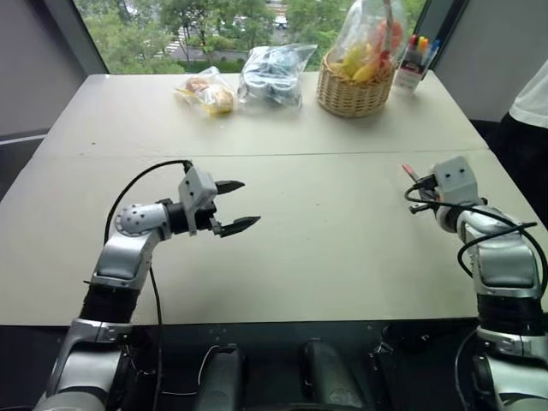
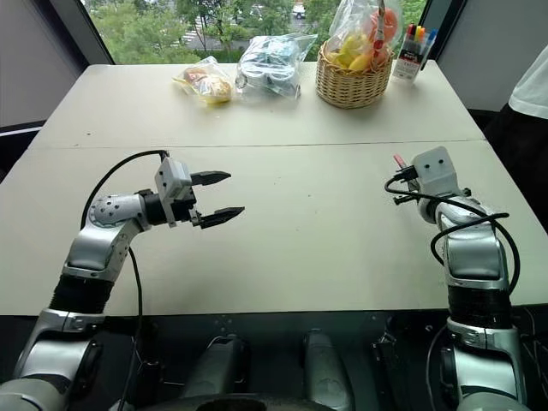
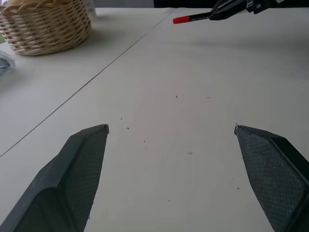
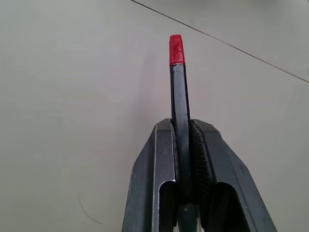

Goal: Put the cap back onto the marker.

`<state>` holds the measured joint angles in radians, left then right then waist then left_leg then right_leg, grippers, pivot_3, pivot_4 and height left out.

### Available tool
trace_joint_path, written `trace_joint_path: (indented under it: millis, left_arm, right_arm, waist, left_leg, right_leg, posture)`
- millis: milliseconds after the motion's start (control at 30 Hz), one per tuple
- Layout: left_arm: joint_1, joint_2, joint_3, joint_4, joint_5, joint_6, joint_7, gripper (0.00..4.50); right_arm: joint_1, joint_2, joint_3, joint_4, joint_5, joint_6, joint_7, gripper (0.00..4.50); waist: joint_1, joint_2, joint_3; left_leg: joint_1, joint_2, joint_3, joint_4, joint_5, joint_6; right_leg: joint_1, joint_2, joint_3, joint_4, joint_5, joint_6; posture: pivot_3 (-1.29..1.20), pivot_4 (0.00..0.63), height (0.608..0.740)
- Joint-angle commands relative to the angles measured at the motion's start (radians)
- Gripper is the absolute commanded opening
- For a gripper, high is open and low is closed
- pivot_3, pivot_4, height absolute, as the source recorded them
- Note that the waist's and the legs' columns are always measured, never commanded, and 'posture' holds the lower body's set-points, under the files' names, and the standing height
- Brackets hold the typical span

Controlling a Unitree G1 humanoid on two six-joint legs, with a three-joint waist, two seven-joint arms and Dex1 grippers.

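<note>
1. Right gripper (image 4: 181, 128): both black fingers pinch the thin dark grey-black pen-like marker (image 4: 179, 96) along its shaft. The marker runs straight out past the fingertips in line with the gripper and is carried above the beige table (image 1: 342, 231), on the robot's right side.
2. The marker's far end is bright red (image 4: 176, 49). In the right wrist view it looks like a short red cylinder seated on the shaft, so the tiny red plastic cap is probably already on; whether it is the cap or the bare red tip cannot be told for sure. No loose cap is visible on the table.
3. Left gripper (image 1: 235, 205): fingers spread wide, nothing between them. It hangs over the table on the robot's left, pointing roughly level toward the middle and right.
4. Key relation: the left wrist view looks between its own open fingers across bare tabletop at the marker (image 3: 193, 18), well apart from them. The long axis lies roughly crosswise to the left gripper's pointing line, red end leading toward the centre of the table. The two grippers are well apart.
5. Judgement: if the red piece is the cap, only pressing it home or setting the marker down remains, and the right arm alone holds it.
6. Clutter is at the far edge: a woven wicker basket (image 1: 353, 94) and clear plastic bags (image 1: 270, 75), well away from both arms.
</note>
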<state>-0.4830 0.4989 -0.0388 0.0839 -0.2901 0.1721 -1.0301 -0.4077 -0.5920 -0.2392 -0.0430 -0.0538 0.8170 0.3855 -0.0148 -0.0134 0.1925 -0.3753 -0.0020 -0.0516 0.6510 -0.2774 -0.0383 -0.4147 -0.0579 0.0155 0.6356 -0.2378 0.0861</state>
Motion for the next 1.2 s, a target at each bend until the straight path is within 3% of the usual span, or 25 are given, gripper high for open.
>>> trace_joint_path:
  millis: [33,533,667,833,1033,1200]
  left_arm:
    - [-0.018,-0.001,-0.004,0.001,-0.007,-0.005,-0.005,4.37]
    - [-0.013,0.011,-0.015,-0.002,-0.004,-0.025,-0.020,4.37]
    - [-0.008,0.017,-0.017,-0.012,-0.012,-0.014,-0.036,4.42]
    - [-0.014,0.016,-0.019,-0.010,-0.016,-0.004,-0.050,4.42]
    - [-0.036,0.016,-0.021,0.006,-0.026,0.011,-0.071,4.42]
    - [-0.056,0.025,-0.015,0.025,-0.027,0.016,-0.095,4.42]
  right_arm:
    - [-0.014,0.013,-0.047,0.023,0.025,0.011,-0.044,0.00]
    - [-0.012,0.086,-0.053,0.102,0.095,-0.010,-0.121,0.00]
    - [0.000,0.082,-0.049,0.081,0.106,0.003,-0.117,1.68]
    - [0.022,0.061,-0.044,0.037,0.118,0.020,-0.106,4.20]
    - [0.047,-0.047,-0.038,-0.119,0.155,0.092,-0.010,4.36]
    - [0.092,-0.213,-0.049,-0.335,0.263,0.236,0.148,4.36]
  waist:
    - [-0.003,0.000,0.000]
    - [-0.003,0.000,0.000]
    - [-0.002,0.000,0.000]
    - [-0.003,0.000,0.000]
    - [-0.002,0.001,0.000]
    - [0.001,0.000,0.000]
  left_leg:
    - [0.000,0.000,0.000,0.000,0.000,0.000]
    - [0.001,0.000,0.000,-0.001,0.000,0.000]
    - [0.001,0.000,0.000,-0.001,0.000,0.000]
    - [0.001,0.000,0.000,-0.001,0.000,0.000]
    - [0.000,0.000,0.000,-0.001,0.000,0.000]
    - [0.000,0.000,-0.001,-0.001,0.000,0.000]
  right_leg:
    - [0.000,0.000,0.000,0.000,0.000,0.000]
    - [0.000,0.001,0.001,0.000,0.000,0.000]
    - [0.000,0.001,0.001,0.000,0.000,0.000]
    - [0.000,0.001,0.001,0.000,0.000,0.000]
    - [0.000,0.000,0.001,0.000,0.000,0.000]
    - [0.000,0.001,0.000,-0.001,0.000,0.000]
  posture:
    - [0.00,0.150,0.740]
    - [0.00,0.150,0.740]
    - [0.00,0.150,0.740]
    - [0.00,0.150,0.740]
    - [0.00,0.150,0.740]
    - [0.00,0.150,0.740]
